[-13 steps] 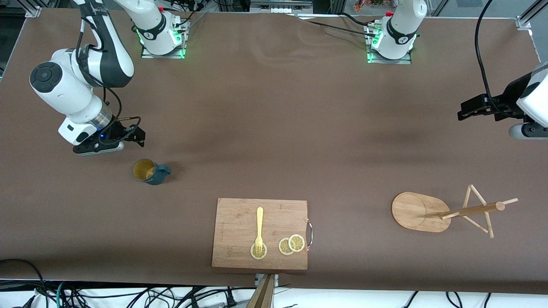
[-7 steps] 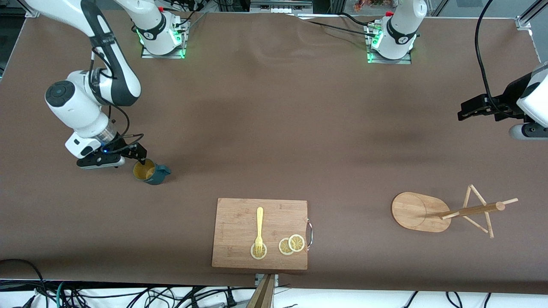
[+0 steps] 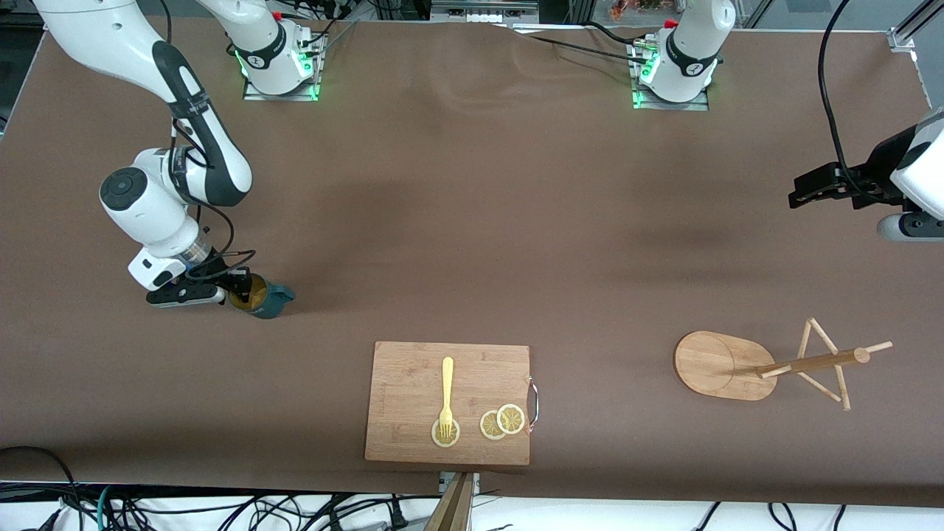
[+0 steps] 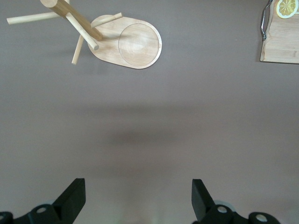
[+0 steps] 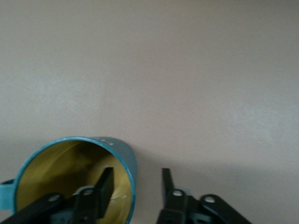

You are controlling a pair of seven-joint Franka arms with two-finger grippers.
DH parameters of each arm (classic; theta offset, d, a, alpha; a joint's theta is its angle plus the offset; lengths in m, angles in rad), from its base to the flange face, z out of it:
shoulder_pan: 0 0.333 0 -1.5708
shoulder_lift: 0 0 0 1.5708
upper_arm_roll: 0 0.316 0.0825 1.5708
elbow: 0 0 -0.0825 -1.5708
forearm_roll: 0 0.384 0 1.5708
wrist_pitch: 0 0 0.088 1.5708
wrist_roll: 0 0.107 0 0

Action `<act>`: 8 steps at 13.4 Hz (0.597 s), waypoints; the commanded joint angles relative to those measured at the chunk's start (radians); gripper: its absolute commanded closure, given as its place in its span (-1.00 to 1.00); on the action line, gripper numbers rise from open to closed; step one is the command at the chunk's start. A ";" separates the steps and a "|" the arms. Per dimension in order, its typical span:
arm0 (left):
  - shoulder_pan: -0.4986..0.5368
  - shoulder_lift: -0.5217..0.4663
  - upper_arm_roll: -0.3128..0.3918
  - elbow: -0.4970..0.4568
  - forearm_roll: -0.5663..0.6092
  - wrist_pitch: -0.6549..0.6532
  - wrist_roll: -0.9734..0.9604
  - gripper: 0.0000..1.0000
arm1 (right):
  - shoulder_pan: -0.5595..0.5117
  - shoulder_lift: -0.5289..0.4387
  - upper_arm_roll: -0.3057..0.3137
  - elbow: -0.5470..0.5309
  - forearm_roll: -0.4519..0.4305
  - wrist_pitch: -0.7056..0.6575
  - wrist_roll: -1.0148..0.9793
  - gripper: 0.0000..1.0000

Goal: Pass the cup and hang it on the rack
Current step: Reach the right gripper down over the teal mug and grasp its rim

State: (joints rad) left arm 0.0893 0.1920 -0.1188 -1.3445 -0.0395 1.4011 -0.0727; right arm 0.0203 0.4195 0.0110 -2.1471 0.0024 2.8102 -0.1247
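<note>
Front view: right gripper [image 3: 237,290] has dropped from 10 o'clock of the cup [image 3: 259,296] onto its rim; fingers spread, astride the wall, not yet pinching. Cup upright on table. Left gripper [image 4: 135,198] waits, spread. Rack [image 3: 774,364] untouched.

Dark teal-blue cup [image 3: 259,297] with yellowish interior. Light wooden rack [image 3: 767,363], pale grain on its oval base. Bamboo-toned cutting board [image 3: 413,383] with a metal handle, bearing a pale yellow fork [image 3: 446,394] and yellow lemon slices [image 3: 501,422] with white rims. Plain brown tabletop [image 3: 472,221]. White arms with black joints; black right gripper [image 5: 135,186] and black left gripper [image 4: 138,200]. Green lights at both arm bases.
</note>
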 commanded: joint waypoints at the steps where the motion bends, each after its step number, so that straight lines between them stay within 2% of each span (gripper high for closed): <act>1: -0.006 0.014 0.002 0.031 0.012 -0.010 -0.010 -1.00 | -0.011 0.022 0.006 0.016 -0.006 0.009 -0.049 1.00; 6: -0.005 0.014 0.002 0.031 0.013 -0.010 -0.010 -1.00 | -0.007 -0.005 0.009 0.059 -0.006 -0.035 -0.052 1.00; 8: -0.006 0.014 0.001 0.031 0.012 -0.010 -0.010 -1.00 | -0.005 -0.037 0.020 0.082 -0.002 -0.104 -0.044 1.00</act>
State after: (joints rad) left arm 0.0893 0.1923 -0.1188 -1.3440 -0.0395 1.4011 -0.0727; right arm 0.0202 0.4258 0.0144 -2.0838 0.0024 2.7784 -0.1639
